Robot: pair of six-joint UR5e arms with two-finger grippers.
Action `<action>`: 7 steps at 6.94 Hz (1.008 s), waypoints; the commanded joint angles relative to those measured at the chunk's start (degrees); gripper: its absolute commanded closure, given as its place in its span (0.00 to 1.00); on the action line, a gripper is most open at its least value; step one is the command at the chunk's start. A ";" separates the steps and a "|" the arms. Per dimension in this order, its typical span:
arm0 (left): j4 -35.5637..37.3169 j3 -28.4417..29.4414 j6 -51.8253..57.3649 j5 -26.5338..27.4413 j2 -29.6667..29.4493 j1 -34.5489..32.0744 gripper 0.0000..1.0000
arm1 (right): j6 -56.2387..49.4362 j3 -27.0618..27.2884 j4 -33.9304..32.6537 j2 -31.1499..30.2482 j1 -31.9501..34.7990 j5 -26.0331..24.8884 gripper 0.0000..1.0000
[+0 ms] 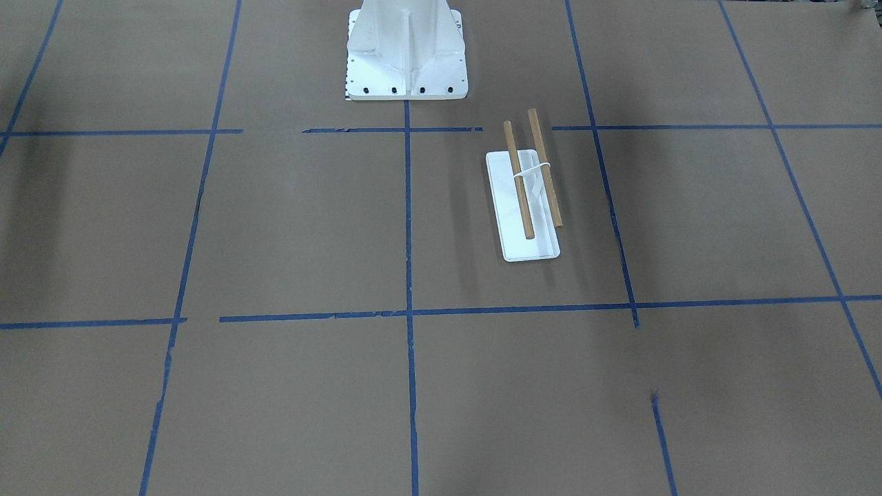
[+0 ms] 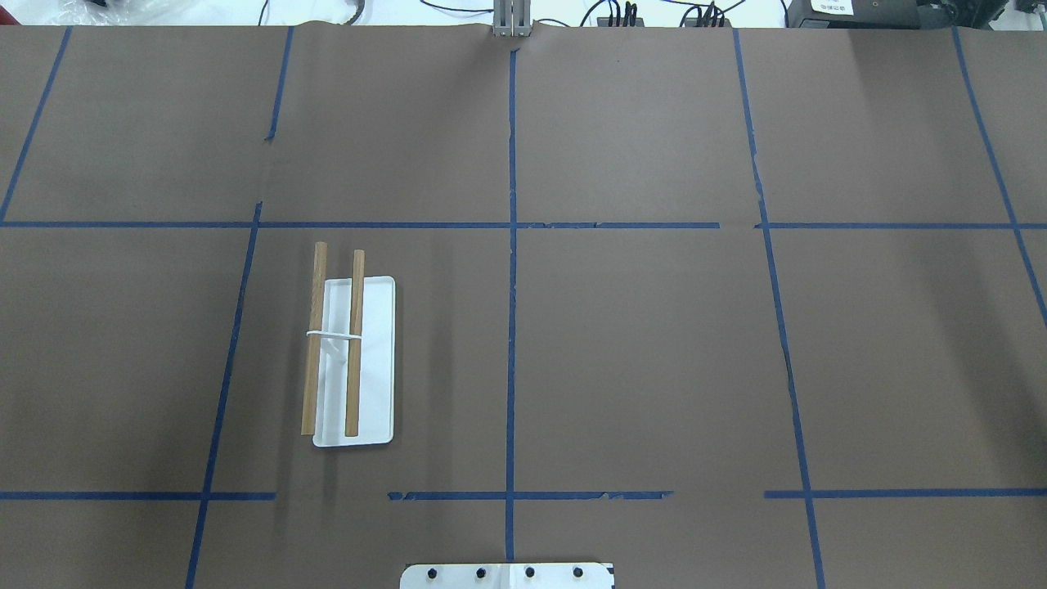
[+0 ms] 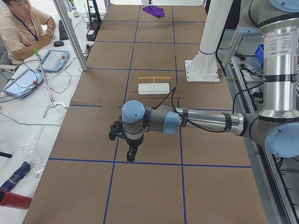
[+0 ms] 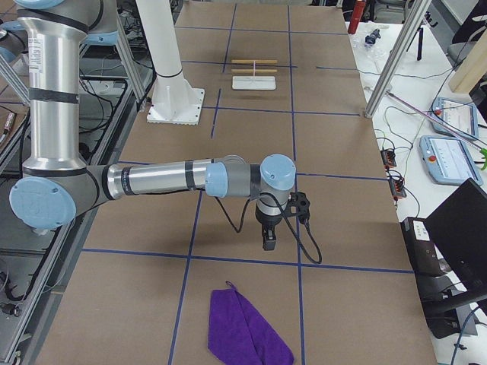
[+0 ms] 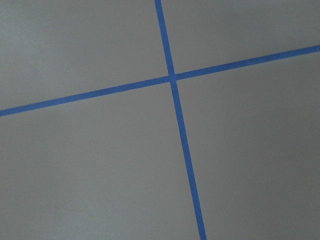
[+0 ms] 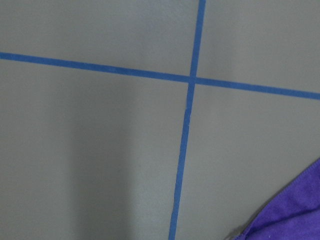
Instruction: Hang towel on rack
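Towel [image 4: 247, 328] lies flat on table [image 2: 654, 368] at the robot's right end, well apart from rack [image 2: 376, 360]. Rack stands on the left half: white base, 2 rods [image 2: 354, 384] above it. Right gripper [image 4: 269, 242] hangs near towel, not touching it. Left gripper [image 3: 132, 154] hangs over tape lines [image 5: 172, 77]. Jaw state of both: cannot tell.

— Where did your cameras sit?
— One hung behind my shoulders, looking down; one faced me steeply across the table [image 1: 275, 227]; both shared the rack [image 2: 353, 360]. Two watched along the table from its ends. My wrist cameras looked close at blue tape [image 5: 172, 80].
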 commanded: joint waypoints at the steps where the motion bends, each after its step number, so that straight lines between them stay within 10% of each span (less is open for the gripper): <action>1: -0.73 -3.53 -0.52 0.00 -1.71 0.00 0.00 | 0.39 2.19 10.64 -0.13 -1.41 0.59 0.00; 4: -13.25 -2.57 -0.52 0.17 -4.45 -0.09 0.00 | -6.24 -0.95 18.15 -6.17 -1.68 -1.24 0.00; 7: -15.06 -2.83 -0.52 0.00 -4.36 -0.18 0.00 | -6.63 -21.73 43.85 -7.17 -1.77 -1.95 0.00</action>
